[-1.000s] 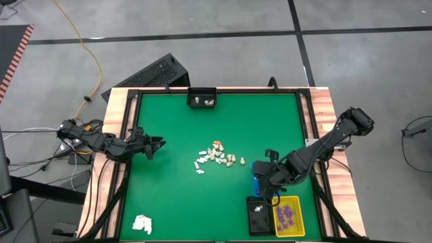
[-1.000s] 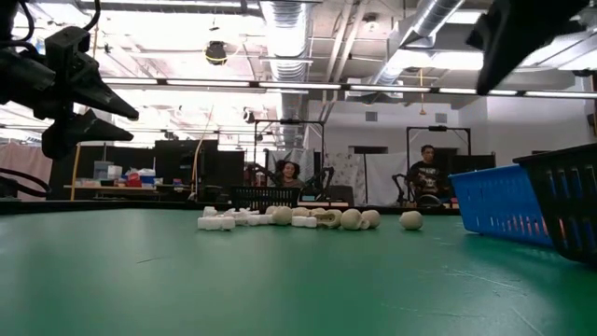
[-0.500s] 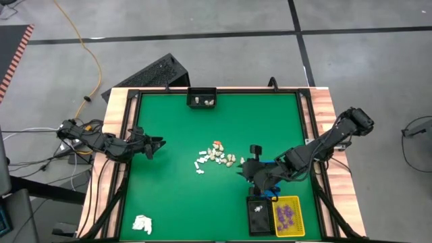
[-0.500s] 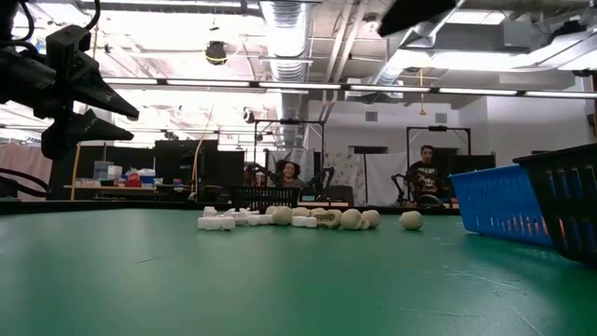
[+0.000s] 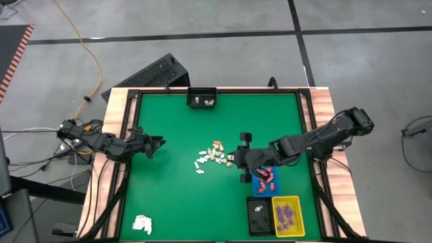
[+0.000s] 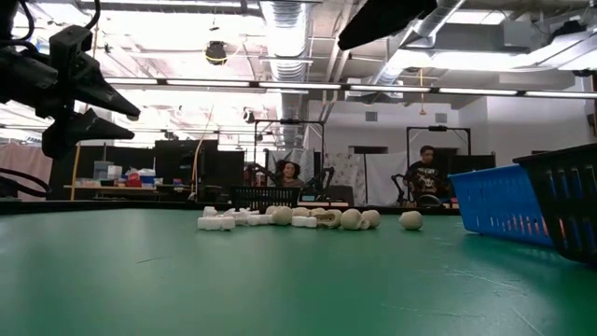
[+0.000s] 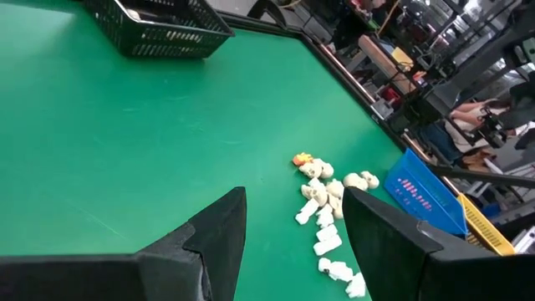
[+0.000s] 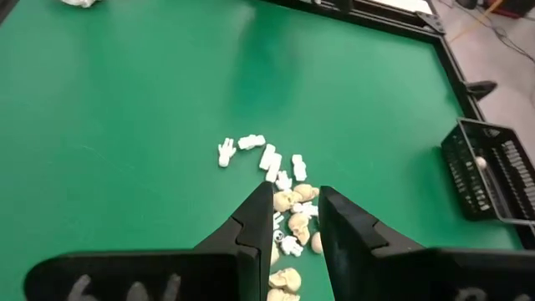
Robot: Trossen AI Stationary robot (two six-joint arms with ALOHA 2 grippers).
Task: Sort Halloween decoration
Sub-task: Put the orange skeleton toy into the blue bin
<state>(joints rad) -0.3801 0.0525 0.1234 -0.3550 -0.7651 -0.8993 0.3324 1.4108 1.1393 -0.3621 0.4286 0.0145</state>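
- The green surface [image 5: 175,196] spreads under both arms; the low view cuts off its near part and shows only a level strip.
- The right hand [image 5: 241,159] hangs over the middle of the surface, its fingers [image 8: 259,219] a narrow gap apart with nothing between them. In the low view only a dark piece of this arm shows at the top edge; the hand itself is out of sight.
- The left hand [image 5: 159,143] waits above the surface's left side, well apart from the pile, fingers spread and empty.
- A blue tray [image 5: 264,178] lies just behind the right hand, partly covered by the arm; small red pieces show inside.
- A yellow tray [image 5: 287,216] with purple pieces and a black tray [image 5: 257,214] beside it sit farther back, toward the near edge.
- A black basket [image 5: 201,98] stands at the far edge; its contents are too small to make out.
- A white wad [image 5: 142,223] lies at the near left corner.
- The Halloween decoration [image 5: 214,156], a loose pile of white and cream pieces with one orange, lies right in front of and below the right fingertips; single shapes are hard to tell.
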